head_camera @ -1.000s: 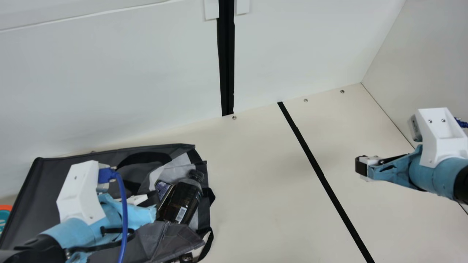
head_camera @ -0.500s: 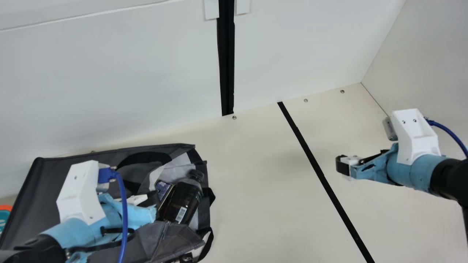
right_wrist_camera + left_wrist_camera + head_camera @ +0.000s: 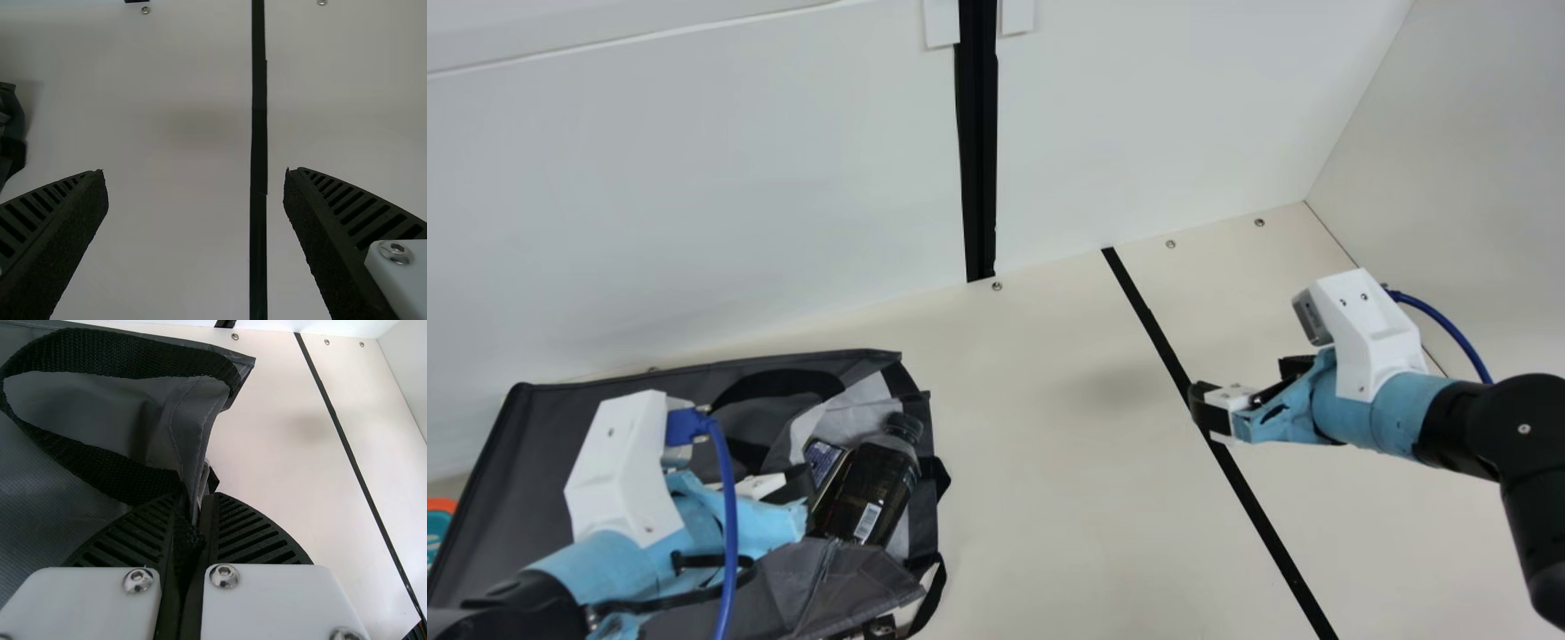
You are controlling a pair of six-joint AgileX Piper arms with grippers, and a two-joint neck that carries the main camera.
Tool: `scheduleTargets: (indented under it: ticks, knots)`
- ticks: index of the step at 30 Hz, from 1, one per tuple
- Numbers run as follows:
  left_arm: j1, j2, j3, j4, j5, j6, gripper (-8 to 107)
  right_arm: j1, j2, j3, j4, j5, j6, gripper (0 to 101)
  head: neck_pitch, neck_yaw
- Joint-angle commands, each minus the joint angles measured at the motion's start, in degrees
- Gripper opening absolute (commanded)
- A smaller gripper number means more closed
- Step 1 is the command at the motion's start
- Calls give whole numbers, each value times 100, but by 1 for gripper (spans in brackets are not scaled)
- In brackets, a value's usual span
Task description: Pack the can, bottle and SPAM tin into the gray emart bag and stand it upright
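The gray emart bag (image 3: 503,480) lies flat at the main view's left, its mouth facing right. Inside the mouth rests the dark bottle (image 3: 880,480), cap outward, beside a dark blue tin with a gold rim (image 3: 823,461), probably the SPAM tin. I cannot make out the can. Over the bag is my left gripper (image 3: 805,498); in the left wrist view the left gripper (image 3: 197,510) is shut on the bag's edge and black strap (image 3: 127,480). My right gripper (image 3: 1232,391) hangs above the black table line; in the right wrist view the right gripper (image 3: 195,177) is open and holds nothing.
An orange and teal object (image 3: 438,526) sits at the main view's left edge, beside the bag. Black tape (image 3: 1227,467) runs across the cream table (image 3: 1049,462). White walls stand at the back and right.
My right arm has moved left from the right side, bringing its gripper over the tape line. The left arm, bag and contents have stayed still.
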Motion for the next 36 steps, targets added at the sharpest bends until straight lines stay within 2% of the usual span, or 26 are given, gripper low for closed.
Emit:
scheduleTargets:
  ticks: [1,15,36]
  knots:
    - [0,0,0,0,0,0,-8,39,60,26,167,-4,-185,95,-121,-5]
    - [0,0,0,0,0,0,-8,484,634,203,951,-151,-1136,95,-121,-5]
    - [0,0,0,0,0,0,-8,1367,1705,174,1844,-278,-2207,95,-121,-5]
